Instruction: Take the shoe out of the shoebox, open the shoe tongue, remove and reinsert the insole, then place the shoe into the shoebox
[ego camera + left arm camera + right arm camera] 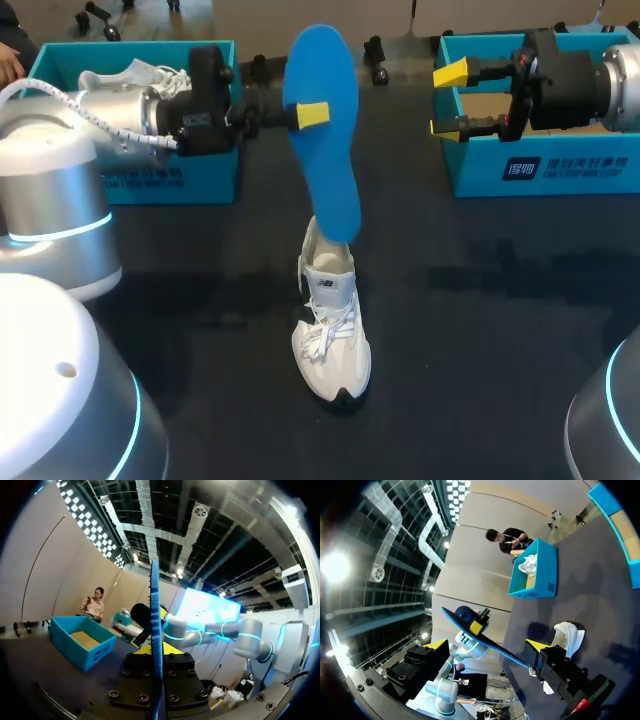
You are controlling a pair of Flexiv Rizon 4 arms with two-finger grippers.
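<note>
Mid-counter: a white shoe (333, 330) (567, 635) stands on its sole on the dark counter (480, 330), between the two boxes. Its toe points toward the robot and its laces are loose.
Insole: the blue insole (325, 130) (156, 630) (490, 641) is held on end above the shoe, leaning a little. In the head view its lower end meets the shoe's heel opening, but I cannot tell whether it touches.
Left hand: the left hand (312, 114) (157, 650) (476, 626) is closed on the insole, with a yellow tip on each face, above the insole's middle. In the left wrist view the insole runs edge-on between the fingers.
Right hand: the right hand (450, 100) (487, 647) is spread wide and holds nothing. It is at the right box's inner wall and points toward the insole. In the right wrist view the insole and left hand lie ahead of it, between its tips and apart from them.
Left box: the teal left box (130, 180) (540, 575) sits at the far left, partly behind the left arm. A second shoe (130, 75) (527, 564), also white, lies inside it.
Right box: the teal right box (540, 170) (82, 645) sits at the far right, well apart from the shoe. Its brown floor shows in the left wrist view.
</note>
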